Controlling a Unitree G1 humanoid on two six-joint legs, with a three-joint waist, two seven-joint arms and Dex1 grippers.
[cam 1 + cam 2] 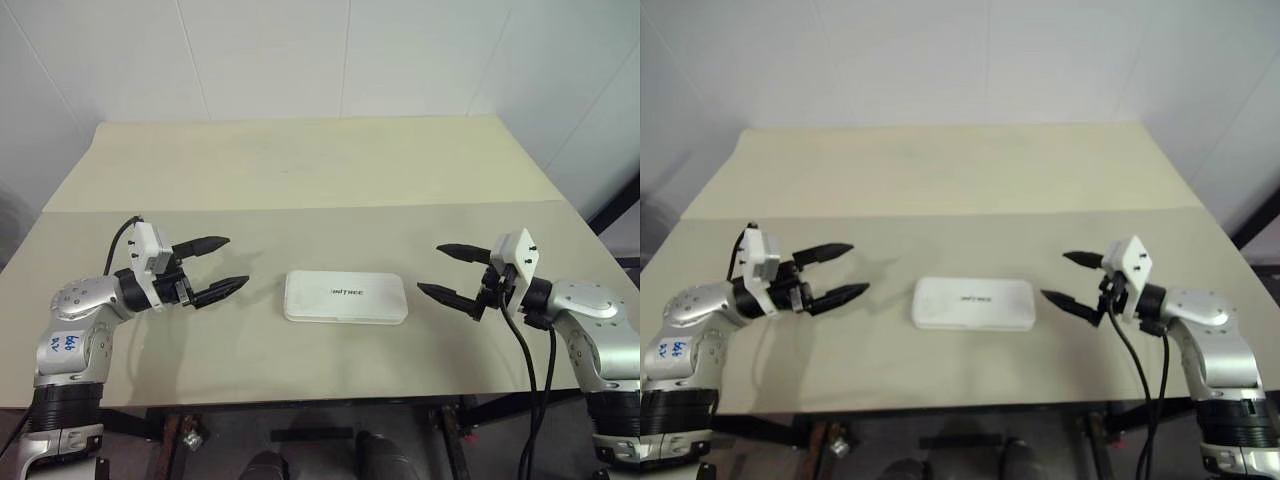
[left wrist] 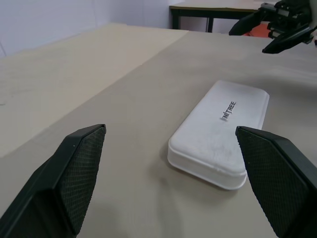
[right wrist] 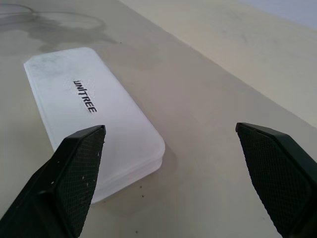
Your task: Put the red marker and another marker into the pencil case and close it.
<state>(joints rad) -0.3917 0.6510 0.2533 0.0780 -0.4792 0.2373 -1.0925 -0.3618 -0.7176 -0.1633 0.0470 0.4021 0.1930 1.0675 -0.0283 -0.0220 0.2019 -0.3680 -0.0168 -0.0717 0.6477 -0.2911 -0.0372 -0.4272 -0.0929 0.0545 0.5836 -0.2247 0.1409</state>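
The white pencil case point(image 1: 346, 297) lies flat with its lid shut near the table's front edge, dark lettering on top. The red marker and the other marker are out of view. My left gripper point(image 1: 222, 266) hovers open to the left of the case, a short way off, pointing at it. My right gripper point(image 1: 445, 270) hovers open to the right of the case, also apart from it. Nothing sits between either pair of fingers. In the left wrist view the case point(image 2: 220, 131) lies ahead between the fingers point(image 2: 74, 178), with the right gripper point(image 2: 262, 32) beyond it.
The beige table point(image 1: 300, 170) stretches back to a white wall, with a seam running across its middle. Another table point(image 2: 218, 10) stands beyond the right gripper in the left wrist view. A cable point(image 1: 525, 360) hangs from the right wrist.
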